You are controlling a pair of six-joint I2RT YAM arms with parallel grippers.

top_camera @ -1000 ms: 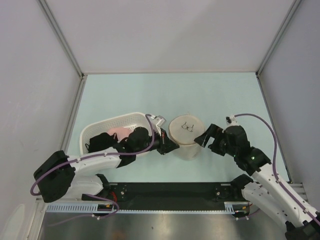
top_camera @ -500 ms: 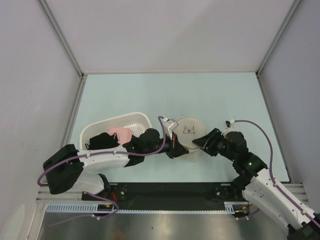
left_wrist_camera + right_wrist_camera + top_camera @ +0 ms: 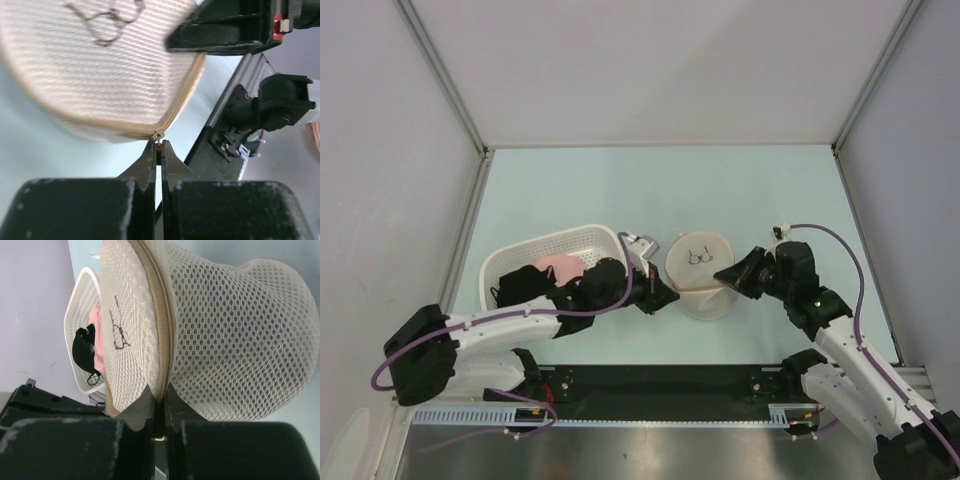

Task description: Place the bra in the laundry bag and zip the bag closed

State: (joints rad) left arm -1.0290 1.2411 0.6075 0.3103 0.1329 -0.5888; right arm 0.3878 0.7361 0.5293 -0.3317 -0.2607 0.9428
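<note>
The laundry bag (image 3: pixel 700 262) is a round cream mesh pouch with a dark logo, standing mid-table between both grippers. My left gripper (image 3: pixel 660 297) is shut on its small metal zip pull (image 3: pixel 158 136) at the bag's near-left rim (image 3: pixel 100 75). My right gripper (image 3: pixel 728 278) is shut on the zip seam at the bag's right rim (image 3: pixel 161 392), pinching the mesh (image 3: pixel 225 330). A black garment with a thin strap loop, the bra by its look (image 3: pixel 523 282) (image 3: pixel 81 351), lies in the white basket, apart from both grippers.
The white perforated basket (image 3: pixel 570 236) (image 3: pixel 70 335) stands just left of the bag, with a pink garment (image 3: pixel 560 264) (image 3: pixel 96 335) in it beside the black one. The left arm reaches across the basket's near side. A black base rail (image 3: pixel 660 380) runs along the table's near edge.
My right gripper came in from the right and shut on the bag's rim. My left gripper kept hold of the zip pull, swinging right, then back left. The bag shifted slightly.
</note>
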